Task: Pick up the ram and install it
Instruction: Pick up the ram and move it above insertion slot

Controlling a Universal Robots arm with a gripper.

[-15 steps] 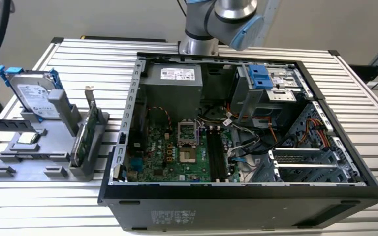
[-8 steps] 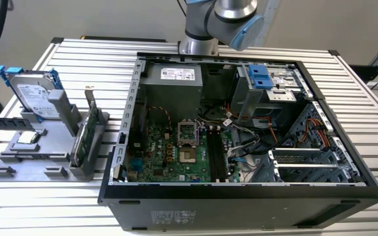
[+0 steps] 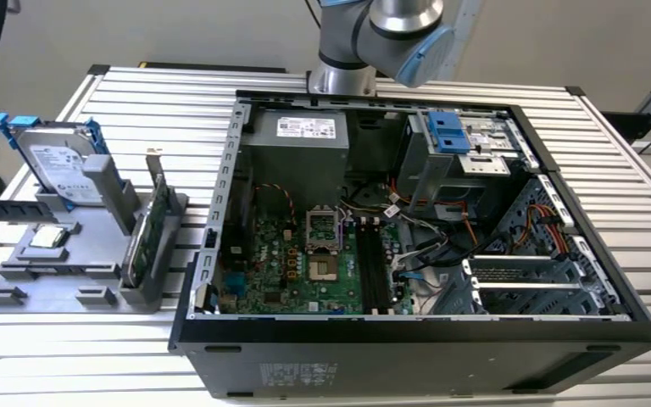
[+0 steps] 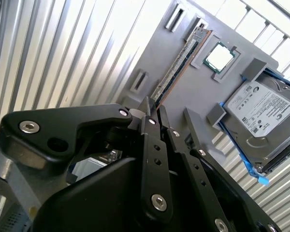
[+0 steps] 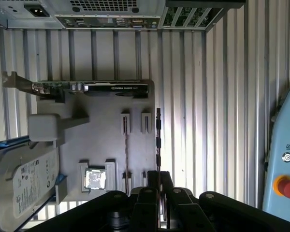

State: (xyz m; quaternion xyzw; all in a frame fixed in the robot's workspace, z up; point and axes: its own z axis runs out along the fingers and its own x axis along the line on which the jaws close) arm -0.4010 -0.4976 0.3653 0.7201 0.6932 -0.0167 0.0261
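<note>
The ram (image 5: pixel 158 140) is held above the grey tray (image 5: pixel 101 137), which lies by the counter's (image 3: pixel 54 360) edge at the exterior view's left, beside an open computer case (image 3: pixel 416 360). A green card (image 5: pixel 111 88), a hard drive (image 5: pixel 24 179) and a processor chip (image 5: pixel 94 179) share the tray. The pincer (image 5: pixel 159 175) is closed on the ram.

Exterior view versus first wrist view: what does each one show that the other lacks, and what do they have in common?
Exterior view: the motherboard inside the open computer.
First wrist view: the gripper closed on the ram, plus a red stop button.
Both: the gray holder with the hard drive, expansion card and processor.
</note>
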